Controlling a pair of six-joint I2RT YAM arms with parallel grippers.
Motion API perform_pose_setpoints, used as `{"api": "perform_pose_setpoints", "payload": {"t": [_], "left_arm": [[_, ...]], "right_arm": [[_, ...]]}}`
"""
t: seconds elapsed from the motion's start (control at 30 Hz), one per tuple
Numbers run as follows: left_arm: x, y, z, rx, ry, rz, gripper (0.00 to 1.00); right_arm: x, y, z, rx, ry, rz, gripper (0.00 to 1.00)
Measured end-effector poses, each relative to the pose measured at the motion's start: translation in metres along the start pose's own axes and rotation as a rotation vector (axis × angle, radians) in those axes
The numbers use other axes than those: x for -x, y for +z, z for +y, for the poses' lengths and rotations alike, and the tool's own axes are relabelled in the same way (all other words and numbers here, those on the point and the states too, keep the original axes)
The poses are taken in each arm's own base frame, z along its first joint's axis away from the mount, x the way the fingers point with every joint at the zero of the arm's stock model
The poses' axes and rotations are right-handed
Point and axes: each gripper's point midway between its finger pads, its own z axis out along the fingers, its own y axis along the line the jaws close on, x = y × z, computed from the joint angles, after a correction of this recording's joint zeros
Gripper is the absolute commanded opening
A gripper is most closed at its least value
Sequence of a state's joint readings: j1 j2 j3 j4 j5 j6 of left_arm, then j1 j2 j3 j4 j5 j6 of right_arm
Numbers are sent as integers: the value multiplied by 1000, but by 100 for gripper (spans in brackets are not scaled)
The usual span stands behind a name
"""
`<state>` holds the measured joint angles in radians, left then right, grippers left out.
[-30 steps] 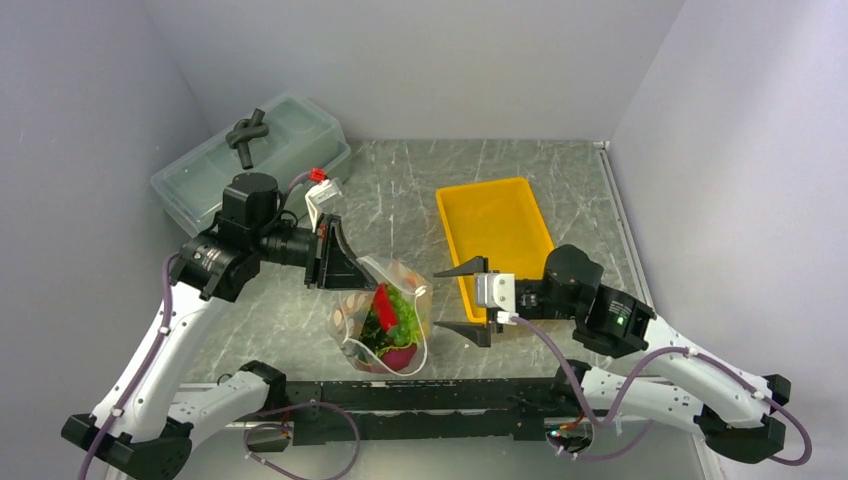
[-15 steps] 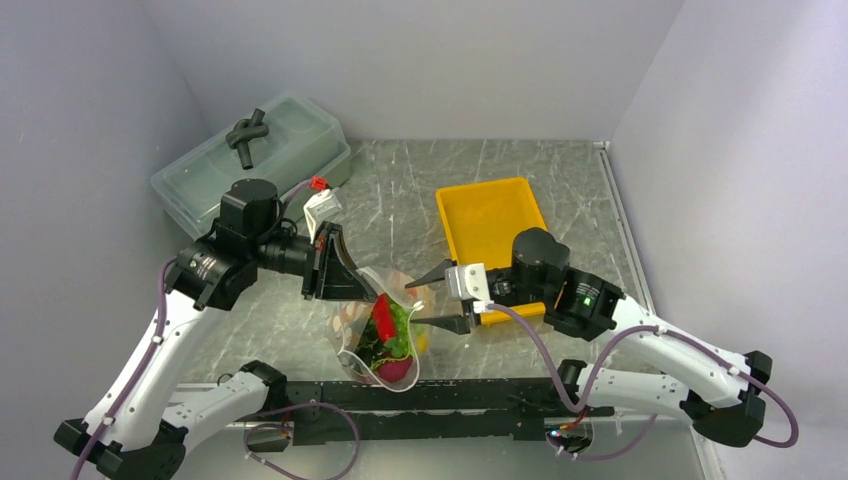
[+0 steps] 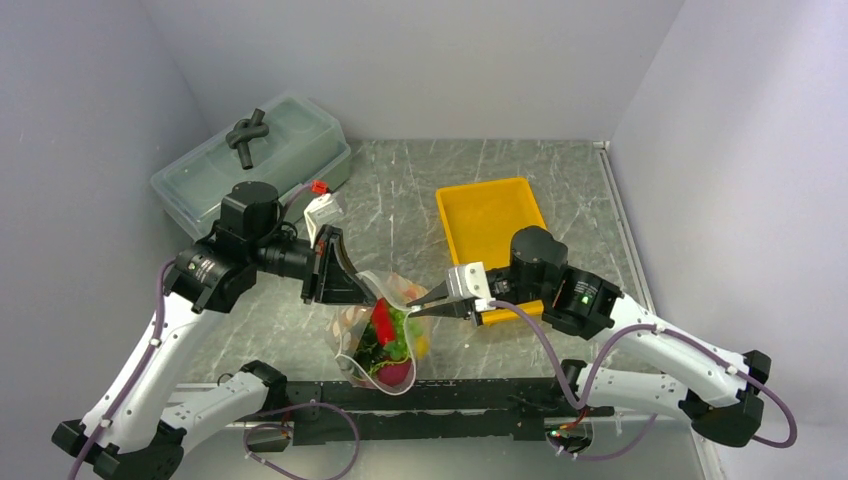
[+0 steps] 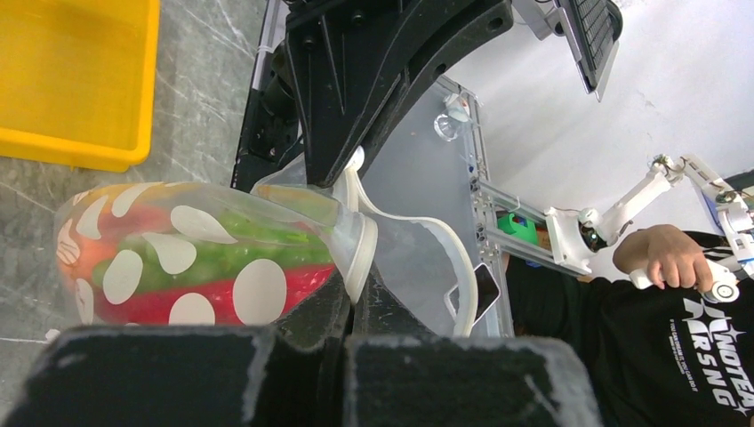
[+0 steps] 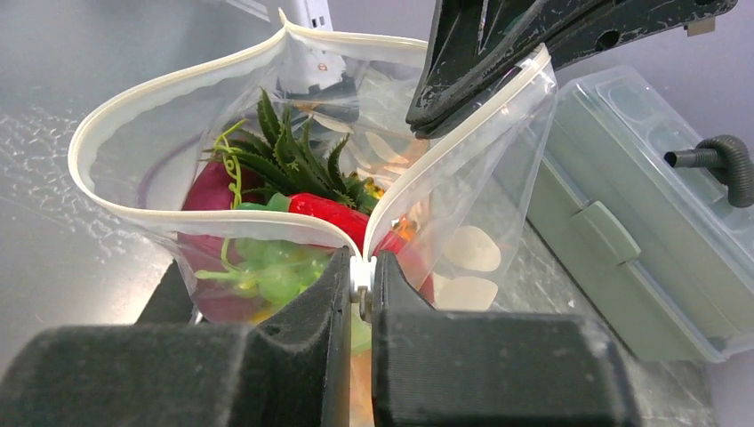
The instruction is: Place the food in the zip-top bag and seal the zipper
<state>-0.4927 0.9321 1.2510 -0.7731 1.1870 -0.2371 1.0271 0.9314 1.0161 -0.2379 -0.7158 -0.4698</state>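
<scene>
On the zipper [image 5: 182, 78], left gripper [image 5: 427, 120] and right gripper [image 5: 360, 285] each pinch tight.

- clear white-dotted bag [image 3: 352, 330] upright, mouth gaping.
- whitish zipper [image 5: 445, 151] unsealed, strips bowed apart.
- inside: red chili [image 5: 324, 209], green grapes [image 5: 271, 271], pineapple crown [image 5: 289, 156], purple piece [image 5: 209, 191].

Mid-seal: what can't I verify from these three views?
- Top view: yellow tray's near end, hidden under the right arm.
- Right wrist: zipper stretch pinched inside the right gripper's fingers.
- Left wrist: zip-top bag's lower side, blocked by the left gripper's fingers.
</scene>
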Motion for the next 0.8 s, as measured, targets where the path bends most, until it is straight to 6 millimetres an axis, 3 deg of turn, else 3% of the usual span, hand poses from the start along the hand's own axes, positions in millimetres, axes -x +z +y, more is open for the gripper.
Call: {"api": "perform_pose_setpoints", "payload": {"t": [0.4,0.63,0.8], "left_arm": [[-1,0,18,96,-9,-9,46],[-8,-2,52,260,-70,-2,49],[-14,-11,92,464,-112,11,51]], "right_arm": [[1,-14,-8,-79,0,49,0],[-1,-26,-21,-155,46,151,0],[-10,-31,-27,-185,115,241,0]]}}
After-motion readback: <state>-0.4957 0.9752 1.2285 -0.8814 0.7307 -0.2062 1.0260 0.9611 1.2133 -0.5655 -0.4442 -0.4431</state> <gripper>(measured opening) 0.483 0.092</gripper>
